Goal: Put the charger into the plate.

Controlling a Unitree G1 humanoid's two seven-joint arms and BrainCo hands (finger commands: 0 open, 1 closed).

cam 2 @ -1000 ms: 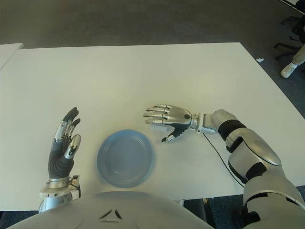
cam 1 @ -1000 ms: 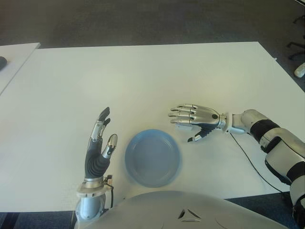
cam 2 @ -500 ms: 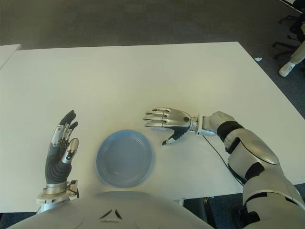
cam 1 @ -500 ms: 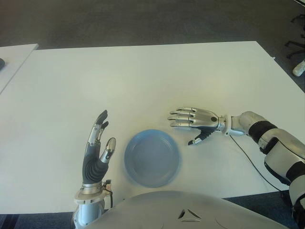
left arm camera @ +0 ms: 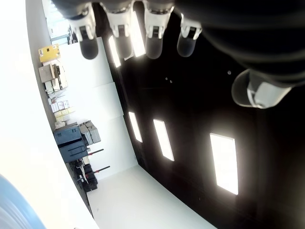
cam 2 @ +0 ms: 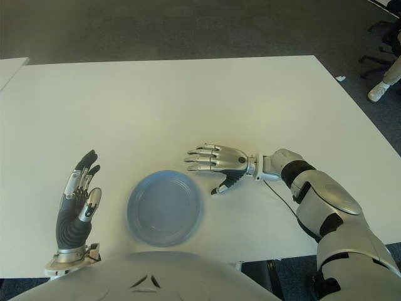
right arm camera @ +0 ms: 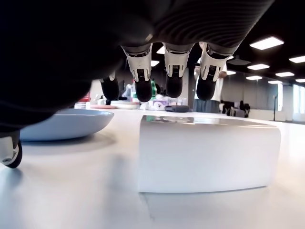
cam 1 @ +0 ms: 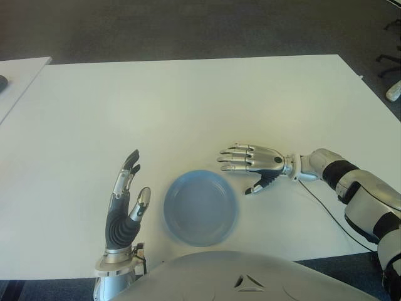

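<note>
The charger (right arm camera: 207,152) is lying on the white surface (cam 1: 188,106) directly beneath the right hand (cam 1: 250,164), under the palm and just short of the fingertips (right arm camera: 174,78), which are hanging over its top without touching it. It is a white block lying flat, its long axis running across the line of the fingers (in the eye views the hand is hiding it entirely). The right hand is hovering palm down, fingers extended and spread, thumb angled down toward the surface, gripping nothing. The blue plate (cam 1: 200,207) is sitting just beyond the thumb side of this hand, near but not touching. The left hand (cam 1: 125,210) is standing upright on the plate's far side, fingers open and empty, clearly the farther of the two from the charger.
</note>
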